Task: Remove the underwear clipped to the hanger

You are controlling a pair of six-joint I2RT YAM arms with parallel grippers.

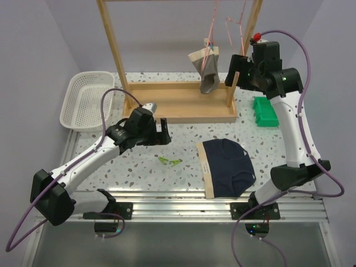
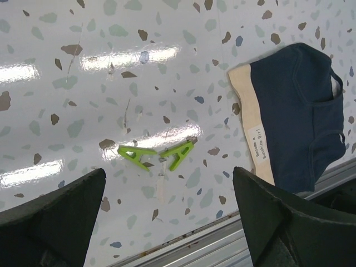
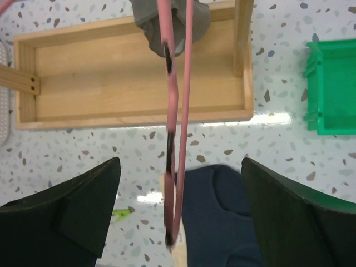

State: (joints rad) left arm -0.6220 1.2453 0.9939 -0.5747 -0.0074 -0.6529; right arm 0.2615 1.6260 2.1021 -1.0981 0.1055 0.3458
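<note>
- Grey briefs (image 1: 208,72) hang long-axis down from the pink hanger (image 3: 173,105), just beside the right gripper (image 1: 235,71) at its nine o'clock; its jaws are spread.
- Left gripper (image 1: 163,132), also spread, sits well apart, so the right arm is nearer.
- Navy briefs (image 1: 227,166) lie flat, already unclipped.

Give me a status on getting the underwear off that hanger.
Done: the navy briefs lie flat on the table, two green clips loose beside them. In hand: the right gripper is open at the pink hanger, gripping nothing; the left gripper hovers open over the clips. Left: the grey briefs still hang from the hanger.
</note>
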